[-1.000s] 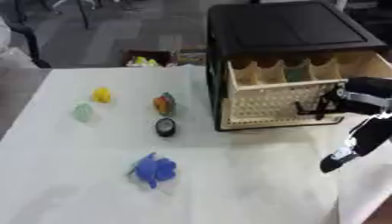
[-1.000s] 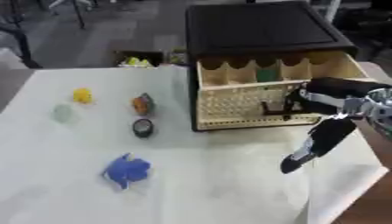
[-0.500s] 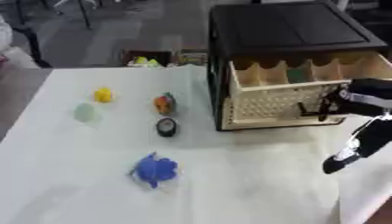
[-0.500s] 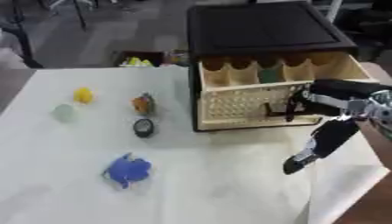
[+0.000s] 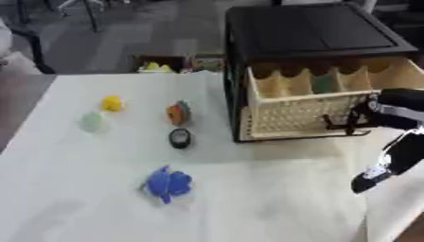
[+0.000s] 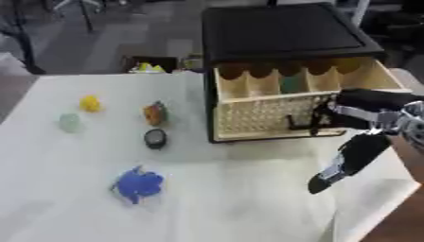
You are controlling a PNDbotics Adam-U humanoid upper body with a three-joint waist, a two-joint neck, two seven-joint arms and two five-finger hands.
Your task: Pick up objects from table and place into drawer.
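Several small things lie on the white-covered table [image 5: 91, 203]: a yellow one [image 5: 112, 102], a pale green one [image 5: 92, 122], an orange and grey one [image 5: 177, 113], a black round one [image 5: 180, 137] and a blue one [image 5: 168, 183] nearest me. A black cabinet [image 5: 314, 33] stands at the back right with its cream lattice drawer [image 5: 298, 111] pulled out; something green [image 5: 323, 85] sits in one compartment. My right hand [image 6: 352, 153] hangs closed just right of the drawer's black handle [image 6: 300, 124], fingers pointing down over the cloth, holding nothing. My left hand does not show.
A dark box [image 5: 162, 64] with yellow things stands on the floor behind the table. The table's right edge [image 5: 377, 222] runs close beneath my right hand. Bare cloth lies between the blue thing and the hand.
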